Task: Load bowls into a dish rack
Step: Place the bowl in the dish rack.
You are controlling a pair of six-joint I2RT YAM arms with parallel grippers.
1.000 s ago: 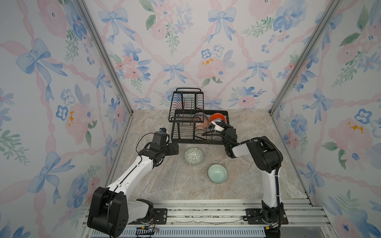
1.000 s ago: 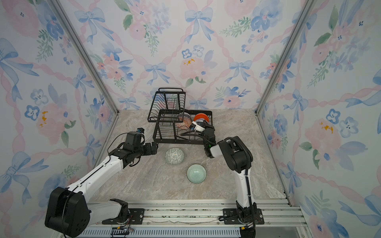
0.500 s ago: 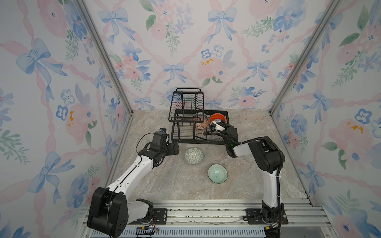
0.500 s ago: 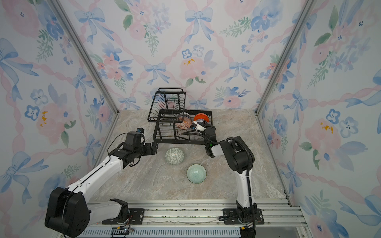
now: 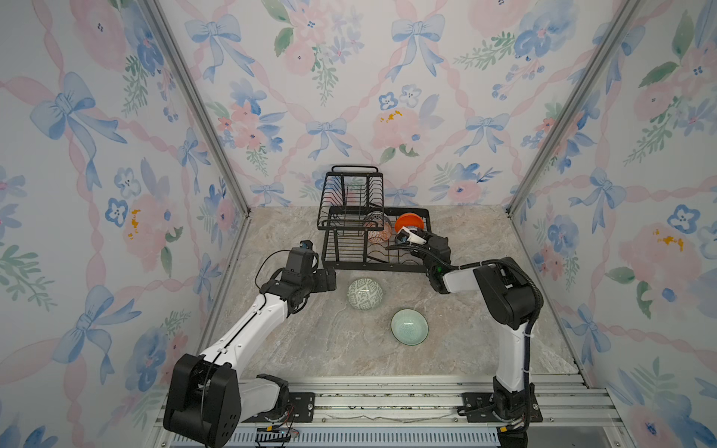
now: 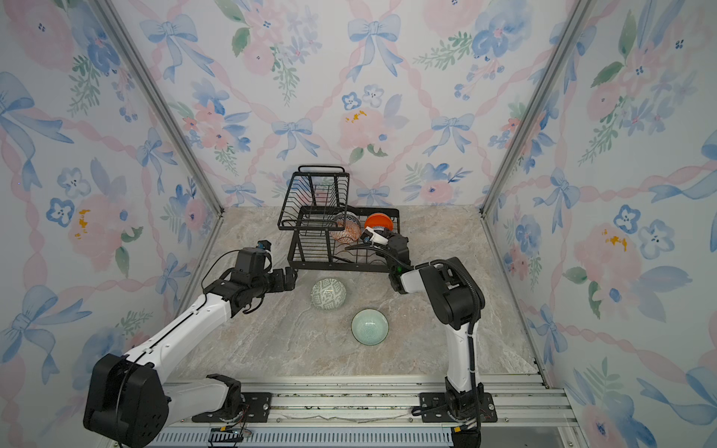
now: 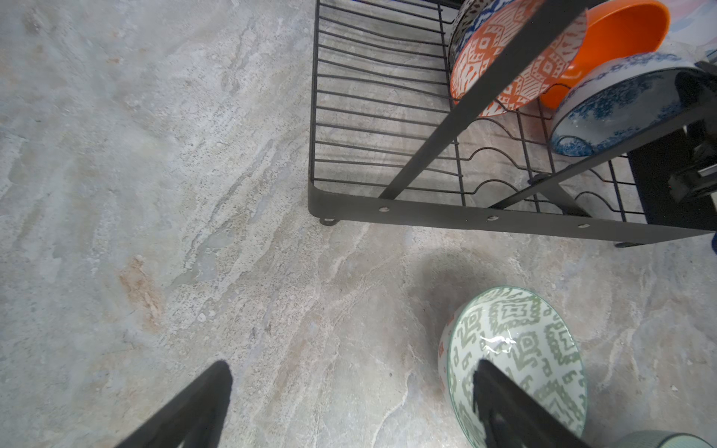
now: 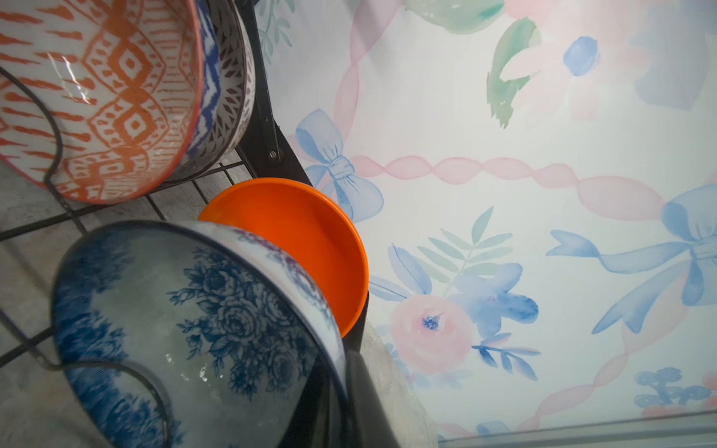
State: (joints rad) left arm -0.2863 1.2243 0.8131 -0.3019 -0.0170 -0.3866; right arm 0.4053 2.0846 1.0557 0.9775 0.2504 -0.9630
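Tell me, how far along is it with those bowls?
Done: an orange-patterned bowl and a solid orange bowl sit in the dish rack. In hand: right gripper at the blue floral bowl, inside the rack. Left: green-patterned bowl and pale green bowl on the table.

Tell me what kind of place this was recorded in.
Probably a staged robot test booth, not a real kitchen: wallpapered panels enclose a marble-look tabletop, the arms are bolted to a metal rail, and a dish rack holds bowls.

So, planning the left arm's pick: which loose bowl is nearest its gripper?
The green-patterned bowl, beside the left gripper; the plain pale-green bowl lies farther off.
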